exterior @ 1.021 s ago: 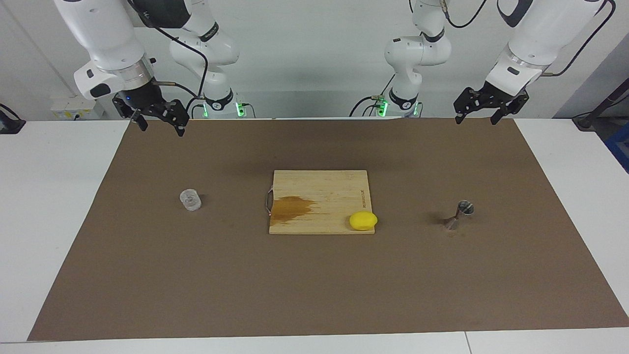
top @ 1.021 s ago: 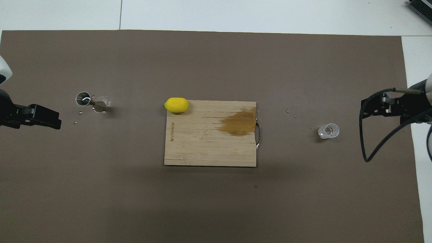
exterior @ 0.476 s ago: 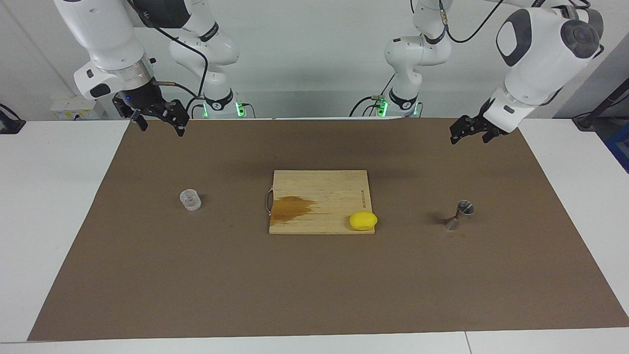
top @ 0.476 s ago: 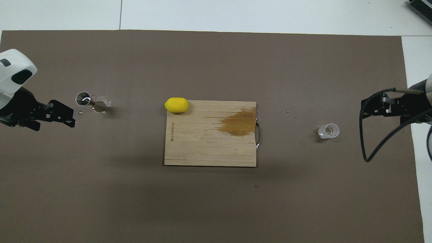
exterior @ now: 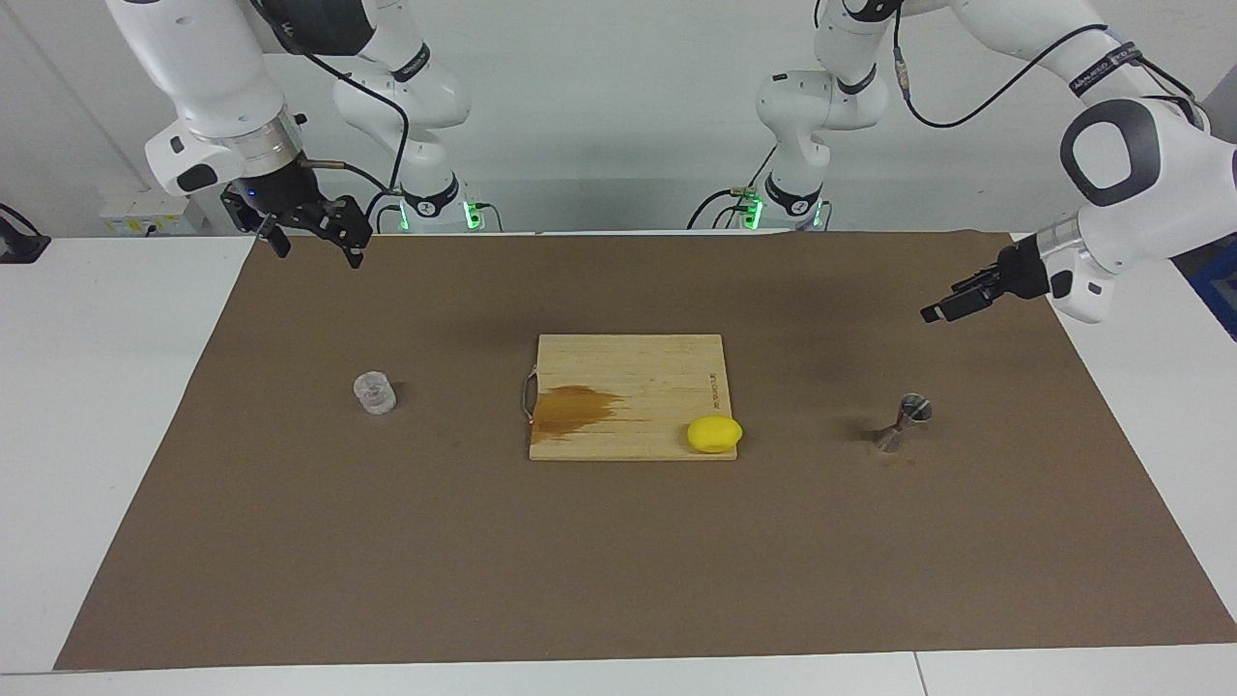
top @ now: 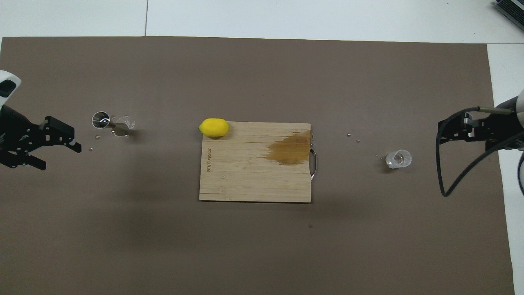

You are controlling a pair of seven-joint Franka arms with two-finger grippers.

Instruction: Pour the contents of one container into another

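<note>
Cup (exterior: 374, 393) stands untouched on the mat toward the right arm's end; jigger (exterior: 902, 423) upright toward the left arm's. Left gripper (top: 57, 143), fingers spread, has swung down near the jigger. Right gripper (exterior: 311, 233), open, waits. Nothing poured yet.

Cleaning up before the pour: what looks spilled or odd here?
A brown wet-looking stain darkens the board by its handle, and small droplets dot the mat between board and cup. The jigger stands upright.
</note>
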